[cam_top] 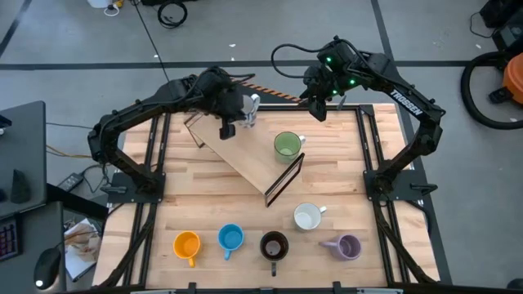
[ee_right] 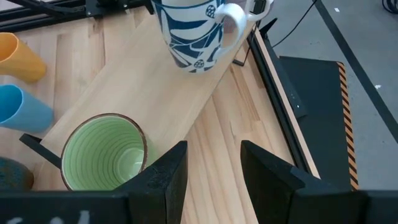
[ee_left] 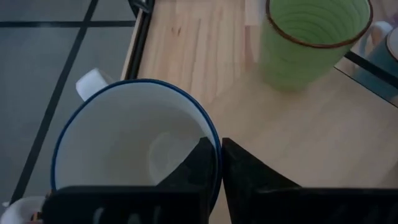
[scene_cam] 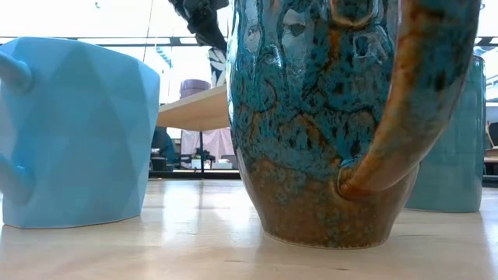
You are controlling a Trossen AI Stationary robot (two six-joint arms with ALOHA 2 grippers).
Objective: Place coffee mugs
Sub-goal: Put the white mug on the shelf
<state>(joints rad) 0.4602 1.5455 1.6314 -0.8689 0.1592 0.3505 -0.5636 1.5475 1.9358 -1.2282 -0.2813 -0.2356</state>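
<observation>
Wooden surface (cam_top: 188, 204) carried a raised shelf (cam_top: 249, 155); the left gripper (ee_left: 217, 163) pinched the patterned mug (ee_left: 134, 146) by its rim above it. Glazed ceramic looked rigid, slippery, breakable. Right gripper (ee_right: 213, 163) hung released.

A wooden tabletop (cam_top: 204, 204) carries a tilted shelf board (cam_top: 245, 155) on a dark bracket (cam_top: 284, 180). Cables (cam_top: 172, 12) lie on the grey floor (cam_top: 73, 41).

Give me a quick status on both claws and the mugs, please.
Left claw shut on rim of white blue-patterned ceramic mug, over raised wooden shelf. Right claw open, empty, above green ceramic mug. Nothing obstructing.
</observation>
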